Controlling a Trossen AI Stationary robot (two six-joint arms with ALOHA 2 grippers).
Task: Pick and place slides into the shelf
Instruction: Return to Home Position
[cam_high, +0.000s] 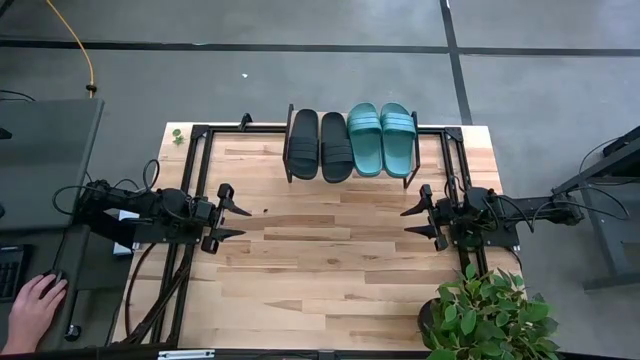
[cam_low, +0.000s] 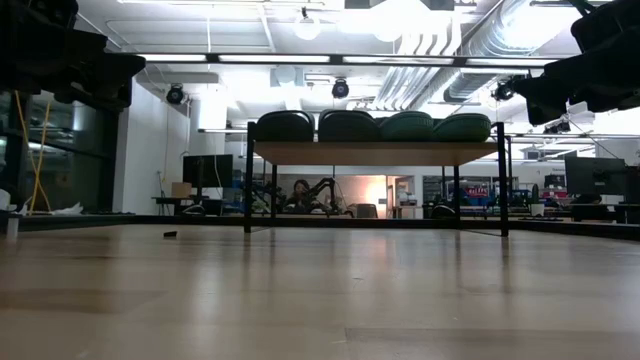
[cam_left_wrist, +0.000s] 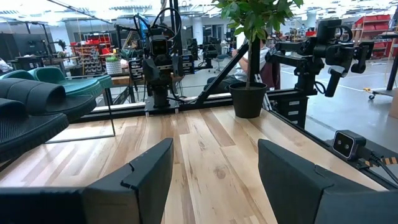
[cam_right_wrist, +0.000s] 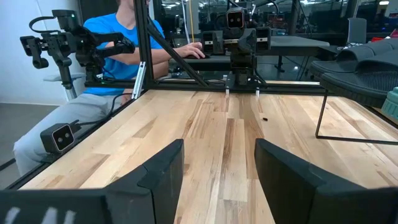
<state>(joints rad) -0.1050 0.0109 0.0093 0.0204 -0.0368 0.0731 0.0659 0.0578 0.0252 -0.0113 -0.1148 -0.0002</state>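
Note:
Four slides lie side by side, soles down, on top of the shelf (cam_high: 410, 172) at the table's far edge: two black slides (cam_high: 320, 146) on the left and two teal slides (cam_high: 381, 138) on the right. In the low view they show as dark humps (cam_low: 370, 126) on the shelf's plank (cam_low: 375, 152). My left gripper (cam_high: 234, 220) hovers open at the table's left side, pointing level toward the right. My right gripper (cam_high: 420, 219) hovers open at the right side, facing it. Both are empty and well clear of the shelf.
A potted plant (cam_high: 490, 315) stands at the table's near right corner. A person in a blue shirt (cam_right_wrist: 118, 43) sits beyond the table's left edge, a hand (cam_high: 30, 310) on a mouse. Bare wooden tabletop (cam_high: 320, 260) stretches between the grippers.

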